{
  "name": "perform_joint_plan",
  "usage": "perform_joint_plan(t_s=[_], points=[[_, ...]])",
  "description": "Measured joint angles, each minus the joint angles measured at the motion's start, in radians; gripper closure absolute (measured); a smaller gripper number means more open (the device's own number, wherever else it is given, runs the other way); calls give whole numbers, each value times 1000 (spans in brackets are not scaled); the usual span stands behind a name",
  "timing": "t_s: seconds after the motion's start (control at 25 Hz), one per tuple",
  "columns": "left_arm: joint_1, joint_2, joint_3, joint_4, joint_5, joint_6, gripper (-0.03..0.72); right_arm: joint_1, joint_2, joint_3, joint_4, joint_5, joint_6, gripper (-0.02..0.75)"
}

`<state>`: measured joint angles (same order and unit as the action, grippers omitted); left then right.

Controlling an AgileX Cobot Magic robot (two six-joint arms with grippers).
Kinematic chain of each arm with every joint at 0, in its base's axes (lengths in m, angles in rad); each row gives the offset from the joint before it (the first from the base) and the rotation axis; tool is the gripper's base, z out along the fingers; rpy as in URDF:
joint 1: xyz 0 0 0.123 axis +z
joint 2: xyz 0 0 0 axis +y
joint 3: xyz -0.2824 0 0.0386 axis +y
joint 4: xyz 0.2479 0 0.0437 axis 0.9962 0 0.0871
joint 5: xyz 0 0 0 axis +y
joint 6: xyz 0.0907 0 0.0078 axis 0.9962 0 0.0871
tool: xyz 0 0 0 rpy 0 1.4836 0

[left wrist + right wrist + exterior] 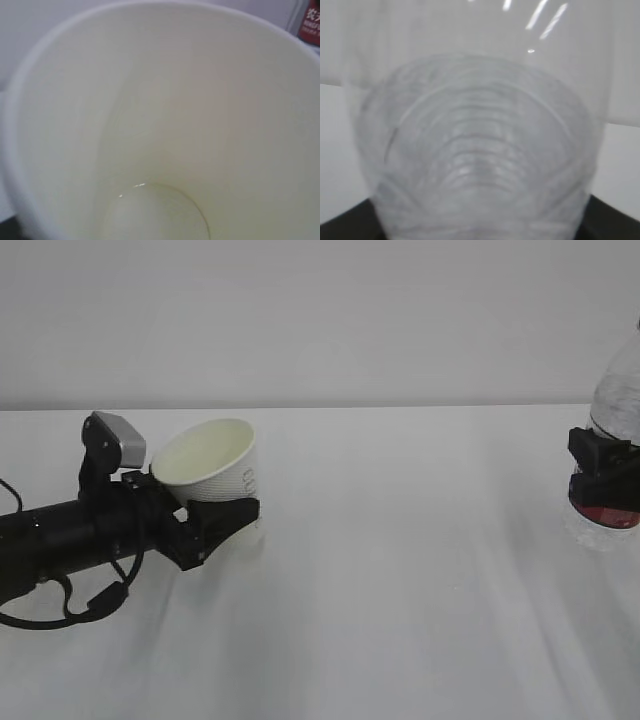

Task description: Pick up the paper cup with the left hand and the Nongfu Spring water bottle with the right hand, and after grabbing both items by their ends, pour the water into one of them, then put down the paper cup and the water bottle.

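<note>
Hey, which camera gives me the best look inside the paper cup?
The left wrist view: the paper cup fills the frame, showing its cream inner wall down to the round bottom. The exterior view shows the cup tilted in the left hand, with only the upper inside visible. The right wrist view shows none of the cup.

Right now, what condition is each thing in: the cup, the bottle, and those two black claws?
paper cup: tilted, mouth toward the camera, held around its middle, only a trace of liquid inside.
water bottle: upright at the right edge, gripped around its middle.
left gripper: closed on the cup.
right gripper: closed on the bottle.
</note>
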<state>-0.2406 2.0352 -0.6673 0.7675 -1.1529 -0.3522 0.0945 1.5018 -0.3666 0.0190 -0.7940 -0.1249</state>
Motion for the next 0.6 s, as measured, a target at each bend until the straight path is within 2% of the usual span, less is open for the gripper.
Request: perform_joint_plan(t_s=[0.24, 0.6], points=[[-110, 0, -86, 9, 44, -38, 157, 0, 0, 0, 0, -11, -2, 286], [-216, 4, -154, 11, 136, -40, 157, 0, 0, 0, 0, -15, -2, 286]])
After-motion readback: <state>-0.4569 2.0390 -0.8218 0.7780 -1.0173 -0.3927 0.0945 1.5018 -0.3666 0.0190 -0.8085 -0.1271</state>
